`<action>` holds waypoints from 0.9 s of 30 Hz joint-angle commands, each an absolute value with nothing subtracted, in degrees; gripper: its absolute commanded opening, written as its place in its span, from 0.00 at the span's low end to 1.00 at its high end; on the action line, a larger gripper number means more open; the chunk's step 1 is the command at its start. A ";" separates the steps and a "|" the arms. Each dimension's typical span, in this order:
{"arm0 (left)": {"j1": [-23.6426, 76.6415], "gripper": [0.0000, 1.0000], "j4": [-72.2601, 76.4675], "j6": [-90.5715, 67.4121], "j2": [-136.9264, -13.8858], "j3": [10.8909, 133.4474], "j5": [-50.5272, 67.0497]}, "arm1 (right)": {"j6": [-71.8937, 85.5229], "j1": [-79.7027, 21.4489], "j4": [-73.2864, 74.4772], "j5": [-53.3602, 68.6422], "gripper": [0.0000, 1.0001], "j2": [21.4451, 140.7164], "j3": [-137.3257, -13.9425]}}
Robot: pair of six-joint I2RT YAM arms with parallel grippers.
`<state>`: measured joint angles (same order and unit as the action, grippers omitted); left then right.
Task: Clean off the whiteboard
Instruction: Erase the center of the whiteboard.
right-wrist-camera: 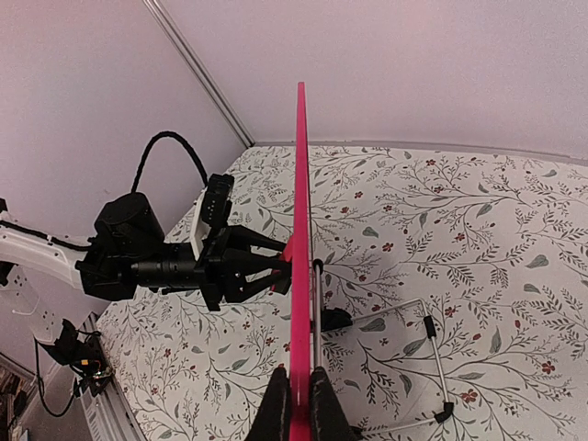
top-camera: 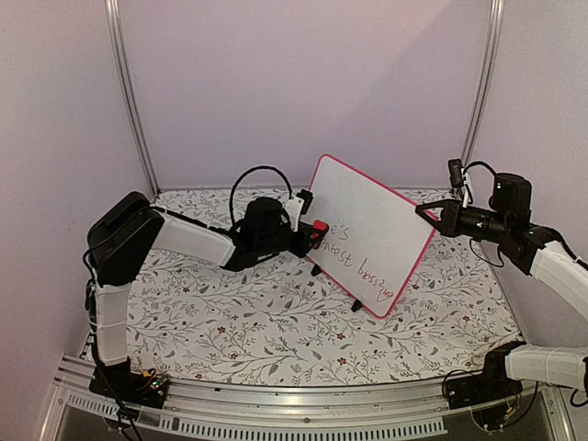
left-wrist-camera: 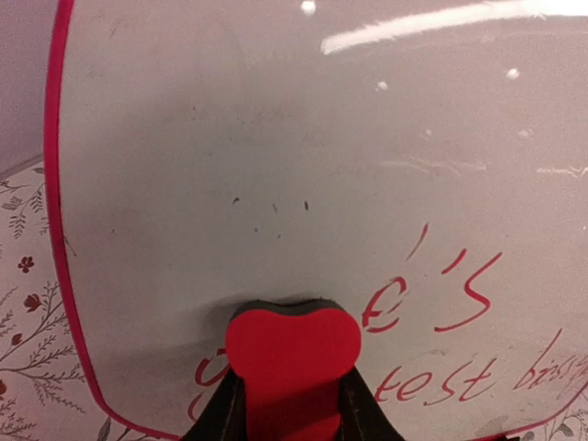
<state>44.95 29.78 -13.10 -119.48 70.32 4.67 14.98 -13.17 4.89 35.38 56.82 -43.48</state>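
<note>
The whiteboard [top-camera: 367, 220] stands tilted back on its feet, mid-table [top-camera: 230, 317]. At its right edge the right gripper [top-camera: 432, 213] is clamped on the frame, apparently to steady it against pushing. At its face the left gripper [top-camera: 310, 237] pinches a red eraser [left-wrist-camera: 292, 344] flat against the board, beside the red writing [left-wrist-camera: 441, 294] not yet wiped.

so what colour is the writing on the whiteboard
Red handwriting on the whiteboard, close to its red-pink frame; clearest in the left wrist view.

High rear overview; left wrist close, face-on to whiteboard [left-wrist-camera: 276, 138]; right wrist edge-on along it.
</note>
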 commanded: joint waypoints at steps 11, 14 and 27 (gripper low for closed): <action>44.56 0.00 28.71 -11.53 -118.25 66.69 5.03 | 13.76 -14.50 9.59 40.32 0.00 57.69 -42.53; 44.62 0.00 29.27 -11.19 -118.04 66.04 5.21 | 13.80 -14.52 9.50 40.39 0.00 57.89 -42.51; 45.56 0.00 28.21 -9.08 -118.01 73.23 8.62 | 13.72 -14.56 9.72 40.30 0.00 58.18 -42.63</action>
<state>44.99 27.14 -10.50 -119.48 70.00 6.28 15.03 -13.15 4.62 35.53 57.08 -43.48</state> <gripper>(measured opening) 0.250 0.031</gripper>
